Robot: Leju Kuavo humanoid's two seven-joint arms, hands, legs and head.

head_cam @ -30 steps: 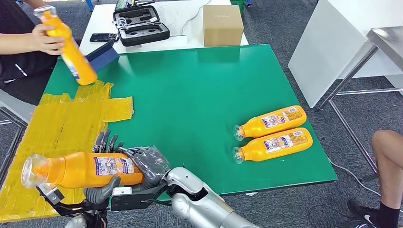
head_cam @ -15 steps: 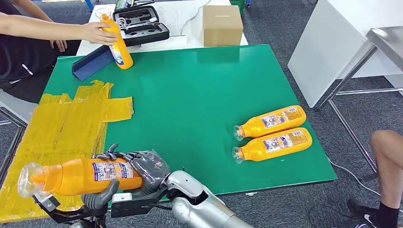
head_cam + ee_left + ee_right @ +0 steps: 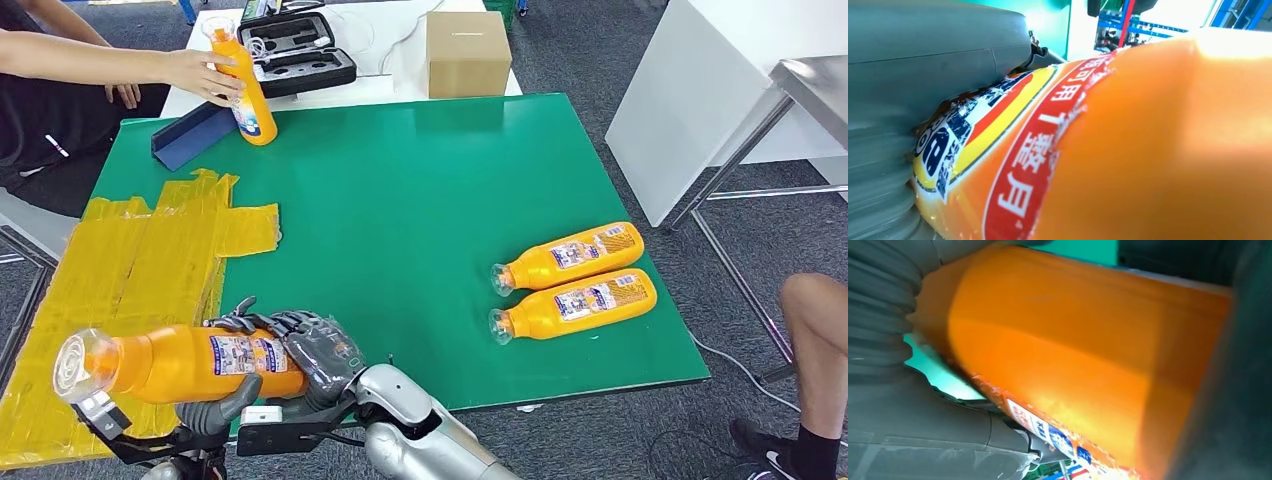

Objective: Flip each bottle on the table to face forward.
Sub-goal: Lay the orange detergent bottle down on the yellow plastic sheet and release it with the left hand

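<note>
Risen slightly, bottle (image 3: 190, 364) apparently overhangs table edge (image 3: 590, 390).

Right arm (image 3: 430, 435): rounded, polished silver shell segments with a black bracket at the wrist. Right hand (image 3: 318, 355): dark grey, mottled covering with darker fingers (image 3: 250, 322). Left hand (image 3: 215, 410): thick grey thumb; black linkage below it. Wrist views: grey ribbed cover (image 3: 878, 315), smooth grey thumb housing (image 3: 938, 55).

A white table (image 3: 400, 60) stands on grey carpet (image 3: 600, 60) beside a white cabinet (image 3: 700, 90).
</note>
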